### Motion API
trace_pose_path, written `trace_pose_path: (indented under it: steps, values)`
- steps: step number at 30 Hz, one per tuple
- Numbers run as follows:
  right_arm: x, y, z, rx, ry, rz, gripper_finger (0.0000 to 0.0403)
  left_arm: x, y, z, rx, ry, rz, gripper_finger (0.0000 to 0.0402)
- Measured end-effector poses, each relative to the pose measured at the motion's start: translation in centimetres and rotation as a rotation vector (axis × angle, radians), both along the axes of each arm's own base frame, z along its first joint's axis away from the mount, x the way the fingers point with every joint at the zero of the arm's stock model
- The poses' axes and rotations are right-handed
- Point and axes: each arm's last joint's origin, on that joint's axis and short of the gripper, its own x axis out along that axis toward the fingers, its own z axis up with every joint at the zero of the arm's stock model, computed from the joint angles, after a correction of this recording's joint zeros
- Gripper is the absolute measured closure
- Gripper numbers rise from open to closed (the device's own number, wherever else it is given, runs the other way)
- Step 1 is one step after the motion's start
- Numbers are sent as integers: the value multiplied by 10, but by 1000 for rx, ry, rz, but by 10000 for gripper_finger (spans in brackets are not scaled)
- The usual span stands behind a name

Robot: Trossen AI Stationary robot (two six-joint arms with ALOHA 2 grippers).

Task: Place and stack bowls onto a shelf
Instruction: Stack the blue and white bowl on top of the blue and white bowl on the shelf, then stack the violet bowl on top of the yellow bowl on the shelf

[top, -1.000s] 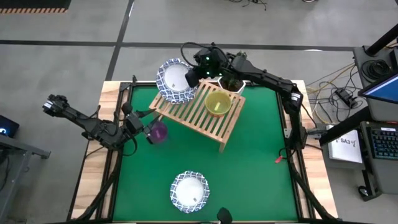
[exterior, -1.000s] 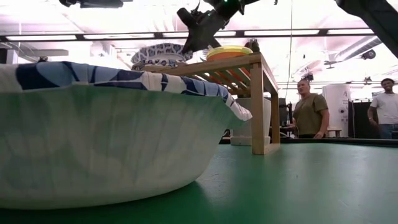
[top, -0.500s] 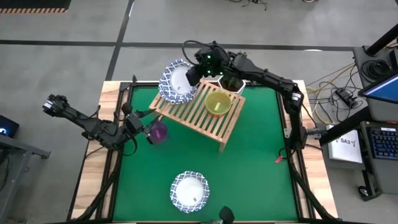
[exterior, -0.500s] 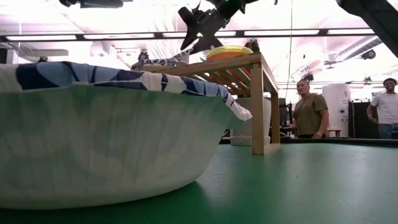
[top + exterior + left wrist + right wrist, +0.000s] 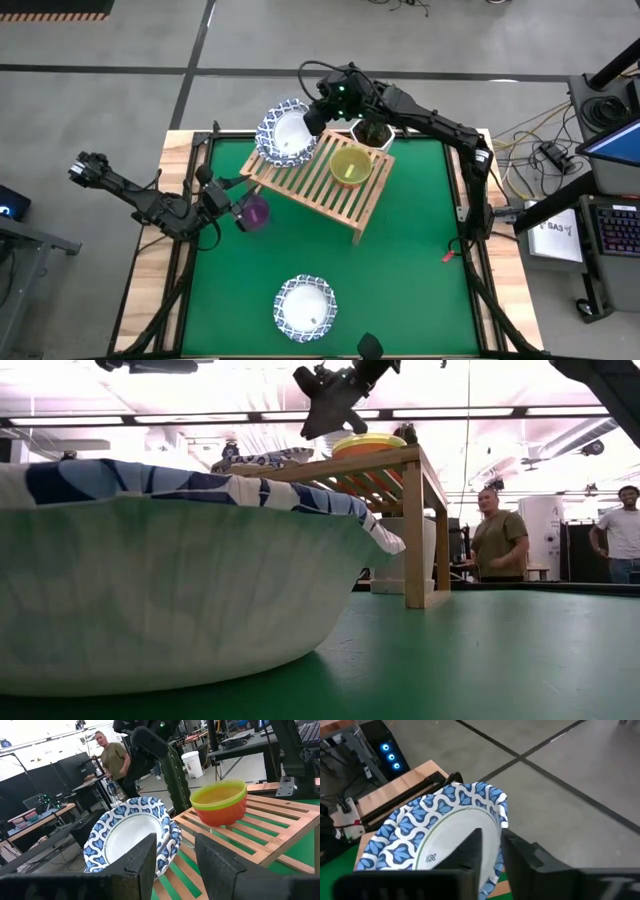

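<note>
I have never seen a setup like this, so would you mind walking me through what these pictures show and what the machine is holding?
These are four camera views of one table with two dark robot arms, each ending in a two-finger gripper. One camera looks straight down, one sits at table height, and one rides on each wrist.

On the green mat stands a slatted wooden shelf. On it sit small plastic bowls nested together, yellow-green on top, and a blue-patterned bowl resting tilted at the shelf's far corner. Another patterned bowl lies near the front edge; it fills the low view. A cactus pot stands behind the shelf.

The right gripper is at the tilted bowl's rim; whether it grips it is unclear. The left gripper is empty; a purple bowl sits beside the shelf. People stand in the room behind.
</note>
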Motion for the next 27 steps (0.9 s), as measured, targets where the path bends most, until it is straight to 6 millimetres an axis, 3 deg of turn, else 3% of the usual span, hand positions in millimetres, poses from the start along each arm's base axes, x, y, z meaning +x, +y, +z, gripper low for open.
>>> trace_pose_path:
  steps: [4, 17, 23, 27]
  values:
    - [1, 1, -5, -3, 29, 11, 388, 0, 0, 0, 0, 0, 0, 284]
    - [5, 1, -40, 45, 124, 13, 390, 0, 0, 0, 0, 0, 0, 284]
    - [7, 4, -45, 49, 139, 23, 390, 0, 0, 0, 2, 3, 0, 283]
    - [7, 18, -36, 10, 143, 65, 390, 0, 0, -2, 7, 16, 0, 283]
